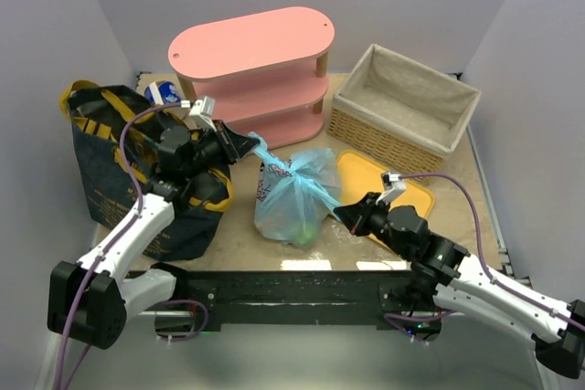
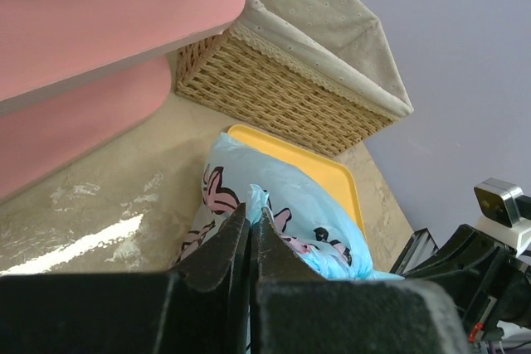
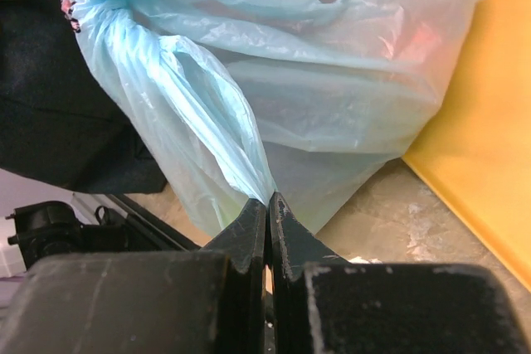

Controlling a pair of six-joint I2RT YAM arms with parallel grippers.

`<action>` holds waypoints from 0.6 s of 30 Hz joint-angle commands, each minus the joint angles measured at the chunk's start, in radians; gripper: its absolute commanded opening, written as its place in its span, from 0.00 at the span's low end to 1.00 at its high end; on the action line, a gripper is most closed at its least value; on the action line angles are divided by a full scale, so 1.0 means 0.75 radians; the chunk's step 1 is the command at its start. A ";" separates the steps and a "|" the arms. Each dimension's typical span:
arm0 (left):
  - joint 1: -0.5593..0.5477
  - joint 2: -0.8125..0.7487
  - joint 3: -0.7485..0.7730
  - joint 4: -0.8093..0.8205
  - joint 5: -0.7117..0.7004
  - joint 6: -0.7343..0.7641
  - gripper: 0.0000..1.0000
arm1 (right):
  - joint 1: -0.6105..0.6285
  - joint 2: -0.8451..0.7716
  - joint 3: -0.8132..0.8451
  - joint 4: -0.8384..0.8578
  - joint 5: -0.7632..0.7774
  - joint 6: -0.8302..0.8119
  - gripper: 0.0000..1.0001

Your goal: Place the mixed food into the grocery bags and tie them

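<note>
The light-blue patterned plastic carrier bag (image 1: 292, 198) stands in the middle of the table, filled and knotted at its top; something green shows through its bottom. My left gripper (image 1: 253, 145) is shut on one handle strip of the carrier bag (image 2: 274, 205) at the bag's upper left. My right gripper (image 1: 340, 211) is shut on the other handle strip (image 3: 199, 113), which runs taut from the knot to my jaws. The navy denim tote (image 1: 137, 171) with mustard-yellow handles stands at the left, under my left arm. Its contents are hidden.
A pink three-tier shelf (image 1: 256, 70) stands at the back centre. A woven wicker basket (image 1: 402, 107) with cloth lining sits at the back right. A yellow tray (image 1: 407, 194) lies flat to the right of the carrier bag, under my right gripper. A blue-and-white object (image 1: 164, 93) peeks behind the tote.
</note>
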 commanded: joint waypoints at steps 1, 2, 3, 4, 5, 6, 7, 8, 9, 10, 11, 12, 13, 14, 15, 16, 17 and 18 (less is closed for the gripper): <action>0.170 -0.047 0.002 0.186 -0.309 0.055 0.00 | -0.004 -0.008 -0.038 -0.375 0.183 0.041 0.00; 0.187 -0.053 -0.006 0.182 -0.309 0.047 0.00 | -0.004 -0.014 -0.035 -0.382 0.193 0.049 0.00; 0.203 -0.057 -0.006 0.180 -0.309 0.043 0.00 | -0.004 -0.022 -0.037 -0.386 0.204 0.056 0.00; 0.232 -0.060 -0.006 0.165 -0.309 0.045 0.00 | -0.004 -0.044 -0.040 -0.400 0.226 0.072 0.00; 0.242 -0.060 0.002 0.157 -0.309 0.051 0.00 | -0.004 -0.057 -0.040 -0.406 0.232 0.078 0.00; 0.250 -0.060 0.006 0.151 -0.312 0.055 0.00 | -0.004 -0.069 -0.044 -0.412 0.242 0.082 0.00; 0.261 -0.058 0.010 0.141 -0.318 0.061 0.00 | -0.004 -0.100 -0.044 -0.427 0.259 0.098 0.00; 0.267 -0.058 0.019 0.137 -0.320 0.069 0.00 | -0.004 -0.112 -0.046 -0.431 0.269 0.103 0.00; 0.273 -0.055 0.023 0.130 -0.322 0.069 0.00 | -0.002 -0.126 -0.048 -0.435 0.275 0.109 0.00; 0.281 -0.053 0.027 0.122 -0.326 0.071 0.00 | -0.002 -0.137 -0.052 -0.443 0.279 0.115 0.00; 0.287 -0.051 0.035 0.118 -0.326 0.075 0.00 | -0.004 -0.151 -0.050 -0.447 0.287 0.119 0.00; 0.291 -0.053 0.037 0.114 -0.328 0.079 0.00 | -0.004 -0.155 -0.048 -0.453 0.292 0.125 0.00; 0.299 -0.051 0.039 0.108 -0.328 0.079 0.00 | -0.004 -0.159 -0.050 -0.459 0.298 0.131 0.00; 0.306 -0.051 0.047 0.102 -0.332 0.087 0.00 | -0.004 -0.161 -0.048 -0.459 0.306 0.133 0.00; 0.312 -0.055 0.053 0.096 -0.332 0.092 0.00 | -0.004 -0.157 -0.048 -0.459 0.312 0.135 0.00; 0.328 -0.055 0.055 0.083 -0.334 0.096 0.00 | -0.004 -0.159 -0.048 -0.459 0.316 0.137 0.00; 0.334 -0.055 0.061 0.079 -0.336 0.104 0.00 | -0.004 -0.159 -0.046 -0.463 0.326 0.140 0.00; 0.348 -0.057 0.064 0.067 -0.338 0.108 0.00 | -0.004 -0.161 -0.046 -0.466 0.330 0.148 0.00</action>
